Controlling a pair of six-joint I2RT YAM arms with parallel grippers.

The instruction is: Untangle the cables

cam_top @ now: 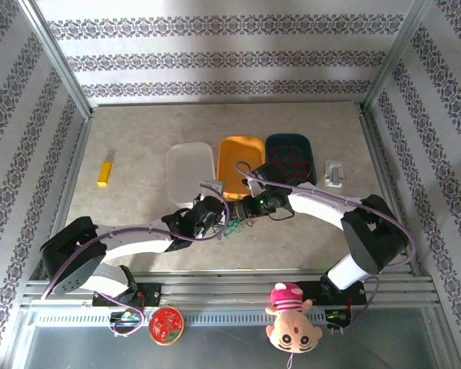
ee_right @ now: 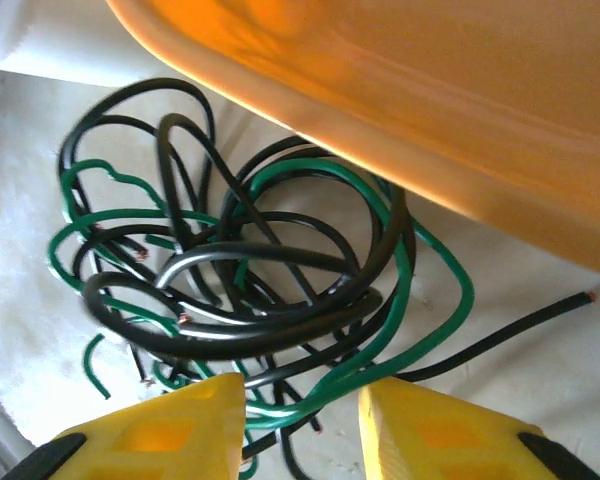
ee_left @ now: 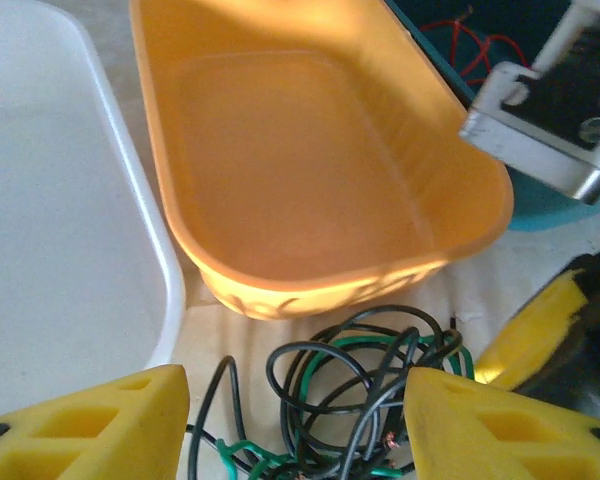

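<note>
Grab in hand: the cables (ee_right: 250,290) lie knotted on the worktop (cam_top: 138,146) at the orange tray's (ee_right: 430,100) 6 o'clock, with the left claw (ee_left: 295,385) wide over them and the right claw (ee_right: 300,390) narrow astride a green strand, so each likely needs to pinch one strand and draw apart.

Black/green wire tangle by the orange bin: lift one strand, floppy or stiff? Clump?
Likely semi-stiff: the cables hold springy open loops rather than lying limp. Probably lifts as one clump, since black and green strands interlock. Likely light; a push may slide it against the orange bin.
</note>
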